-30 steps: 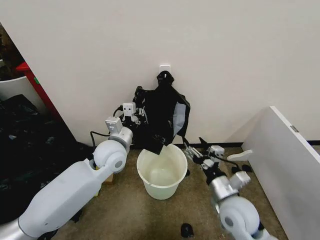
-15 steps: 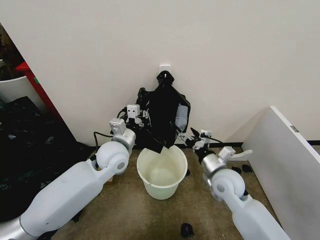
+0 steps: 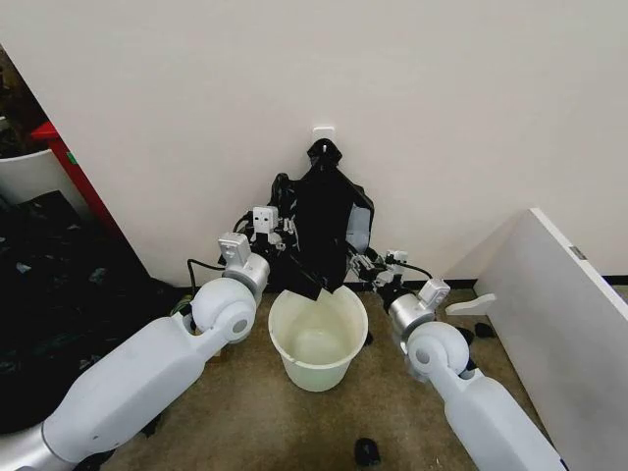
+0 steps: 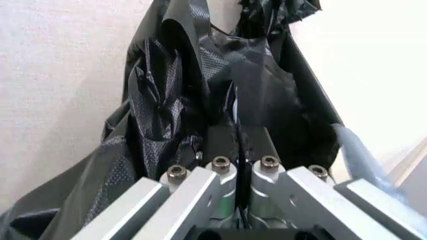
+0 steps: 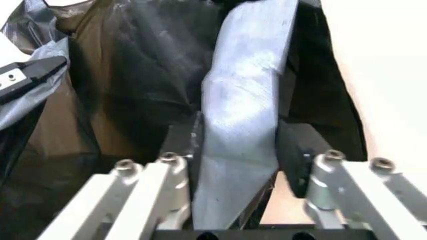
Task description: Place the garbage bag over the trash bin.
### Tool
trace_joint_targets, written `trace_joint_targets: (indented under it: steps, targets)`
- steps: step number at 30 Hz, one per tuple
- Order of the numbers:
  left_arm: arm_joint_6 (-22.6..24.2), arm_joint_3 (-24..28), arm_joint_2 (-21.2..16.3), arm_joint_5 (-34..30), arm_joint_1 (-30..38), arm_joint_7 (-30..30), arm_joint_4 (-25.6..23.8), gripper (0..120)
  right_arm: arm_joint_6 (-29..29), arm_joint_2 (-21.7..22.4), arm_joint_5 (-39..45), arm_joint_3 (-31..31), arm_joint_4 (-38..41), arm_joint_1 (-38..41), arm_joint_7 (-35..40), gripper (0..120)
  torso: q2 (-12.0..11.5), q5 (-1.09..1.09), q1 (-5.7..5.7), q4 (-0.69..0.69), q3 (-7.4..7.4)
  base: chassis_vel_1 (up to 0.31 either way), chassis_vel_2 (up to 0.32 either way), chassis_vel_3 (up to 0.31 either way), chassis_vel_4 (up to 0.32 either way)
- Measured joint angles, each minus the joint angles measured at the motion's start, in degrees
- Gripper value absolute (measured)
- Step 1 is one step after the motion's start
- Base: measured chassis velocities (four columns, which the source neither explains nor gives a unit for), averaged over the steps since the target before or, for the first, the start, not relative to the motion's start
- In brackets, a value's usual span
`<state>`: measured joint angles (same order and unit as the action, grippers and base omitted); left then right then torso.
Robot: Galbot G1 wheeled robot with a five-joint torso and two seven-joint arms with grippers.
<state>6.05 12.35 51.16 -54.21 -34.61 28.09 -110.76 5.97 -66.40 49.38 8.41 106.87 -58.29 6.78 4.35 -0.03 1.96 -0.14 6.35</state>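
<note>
The left gripper [image 3: 278,238] is up behind the trash bin [image 3: 318,337], off its left rim, and its jaws are pressed together on a fold of the garbage bag [image 3: 319,231] — the left wrist view shows black film pinched flat between the fingers [image 4: 220,172]. The bag hangs against the wall directly above the bin, its lowest corner dipping just over the back rim. Across on the bin's right side, the right gripper [image 3: 371,268] reaches into the bag's edge; its fingers [image 5: 183,150] are closing, with a glossy strip of plastic running between them.
</note>
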Motion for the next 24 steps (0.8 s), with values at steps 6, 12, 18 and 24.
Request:
trace_joint_targets:
  steps: [6, 12, 18, 24]
  targets:
    - [-0.16, -0.38, -0.05, 0.00, -0.58, 0.00, -0.33, 0, -0.31, 0.46, -0.35, 0.50, 2.13, -1.06, 0.12, 11, 0.00, 0.00, 0.00, 0.00, 0.00, 0.000, 0.000, 0.000, 0.000]
    - [-0.12, -1.56, -0.51, -0.03, -2.04, 0.18, -2.62, 0, 0.04, 1.12, -0.11, 1.06, 6.37, -3.11, 0.81, 0, 0.00, -0.01, 0.00, -0.01, 0.00, 0.000, 0.000, 0.000, 0.000]
    - [-0.07, -5.33, -2.69, -0.18, -6.50, -0.02, -7.12, 0, 0.84, 1.81, 0.85, 2.01, 11.94, -6.51, 2.00, 0, 0.00, -0.01, 0.00, -0.01, 0.00, 0.000, 0.000, 0.000, 0.000]
    - [-0.50, -11.86, -5.68, 0.24, -16.56, -1.69, -14.54, 0, 2.42, 2.32, 3.81, 2.49, 19.89, -12.16, 3.95, 0, 0.00, -0.01, -0.01, 0.04, -0.01, 0.000, 0.000, 0.000, 0.000]
